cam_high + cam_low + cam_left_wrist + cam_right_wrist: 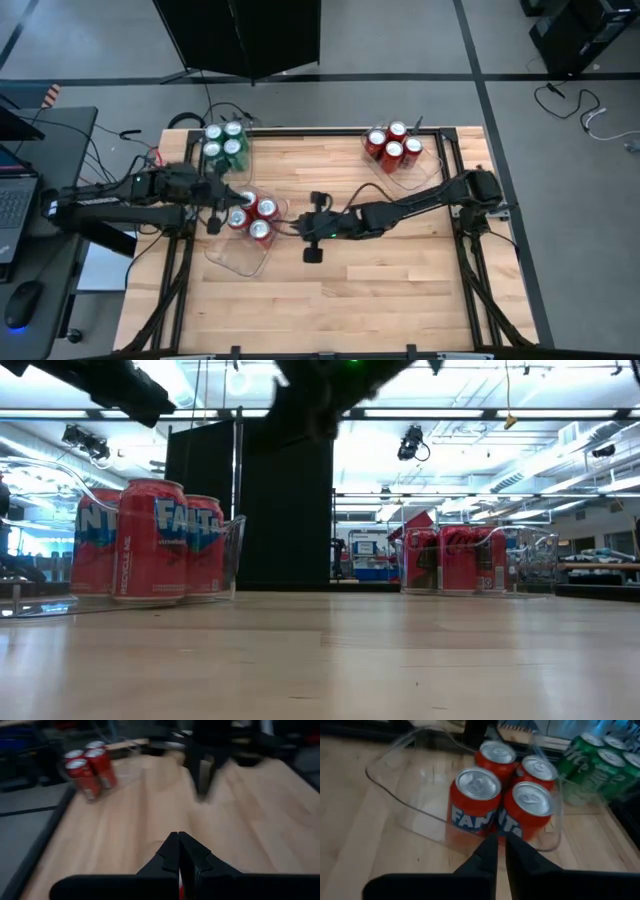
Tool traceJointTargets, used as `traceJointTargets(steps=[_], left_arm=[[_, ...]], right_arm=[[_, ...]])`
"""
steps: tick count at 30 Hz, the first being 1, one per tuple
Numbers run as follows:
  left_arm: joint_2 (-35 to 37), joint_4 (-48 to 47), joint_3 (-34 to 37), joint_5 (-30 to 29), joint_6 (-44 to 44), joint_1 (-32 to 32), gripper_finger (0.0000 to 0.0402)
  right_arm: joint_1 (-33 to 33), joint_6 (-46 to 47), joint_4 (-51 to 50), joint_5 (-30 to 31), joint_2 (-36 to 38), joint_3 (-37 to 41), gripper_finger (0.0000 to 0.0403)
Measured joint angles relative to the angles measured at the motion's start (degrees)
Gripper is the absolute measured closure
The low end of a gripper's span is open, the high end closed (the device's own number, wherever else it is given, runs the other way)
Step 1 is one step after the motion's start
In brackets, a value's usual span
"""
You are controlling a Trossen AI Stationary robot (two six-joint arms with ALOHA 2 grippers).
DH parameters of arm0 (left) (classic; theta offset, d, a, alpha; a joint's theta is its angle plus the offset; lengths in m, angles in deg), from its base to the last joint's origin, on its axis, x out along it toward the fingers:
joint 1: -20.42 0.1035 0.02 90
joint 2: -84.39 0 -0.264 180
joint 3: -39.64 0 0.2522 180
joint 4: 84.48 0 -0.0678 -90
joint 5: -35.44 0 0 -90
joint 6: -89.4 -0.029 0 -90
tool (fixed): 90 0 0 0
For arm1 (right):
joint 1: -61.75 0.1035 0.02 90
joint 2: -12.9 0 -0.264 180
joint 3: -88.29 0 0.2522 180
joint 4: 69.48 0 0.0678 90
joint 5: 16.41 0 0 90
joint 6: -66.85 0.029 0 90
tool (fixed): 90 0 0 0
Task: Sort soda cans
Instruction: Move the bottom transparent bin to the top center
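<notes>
Several red cans (252, 214) stand upright in a clear tray left of the table's middle, also in the low view (150, 540) and the right wrist view (505, 795). Several green cans (225, 146) stand in a tray at the far left. More red cans (394, 147) stand in a far right tray (89, 766). My left gripper (214, 214) hangs shut above the left side of the middle tray (179, 851). My right gripper (313, 232) is shut (499, 845) and held above the table just right of that tray, pointing at it.
The clear trays (232, 258) sit on a wooden table with a dark frame around its edges. Bare wood (380, 290) spreads over the near half. A laptop and a mouse (22, 300) lie on a desk to the left. Cables trail beyond the far edge.
</notes>
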State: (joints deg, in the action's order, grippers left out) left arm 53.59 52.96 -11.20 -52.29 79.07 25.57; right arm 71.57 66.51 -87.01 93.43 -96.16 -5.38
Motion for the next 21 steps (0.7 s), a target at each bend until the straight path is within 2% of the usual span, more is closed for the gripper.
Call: traceJointTargets(steps=[5, 9, 14, 21], left_arm=[[-1.4, -2.9, 0.0, 0.0, 2.9, -8.1, 0.0401], [-4.6, -3.5, -0.2, 0.3, 5.5, -15.3, 0.0401], [-12.2, -5.3, -4.6, 0.4, 10.9, -25.6, 0.0401], [-26.1, -14.7, -12.7, -0.1, 25.3, -37.3, 0.0401]], right_arm=[[0.0, 3.0, 5.2, 0.4, 5.4, 9.9, 0.04], [0.7, 4.5, 7.1, 2.6, 9.0, 13.8, 0.0399], [1.6, 4.9, 6.4, 3.1, 10.5, 16.1, 0.0402], [2.4, 4.9, 6.6, 3.3, 10.6, 16.1, 0.0402]])
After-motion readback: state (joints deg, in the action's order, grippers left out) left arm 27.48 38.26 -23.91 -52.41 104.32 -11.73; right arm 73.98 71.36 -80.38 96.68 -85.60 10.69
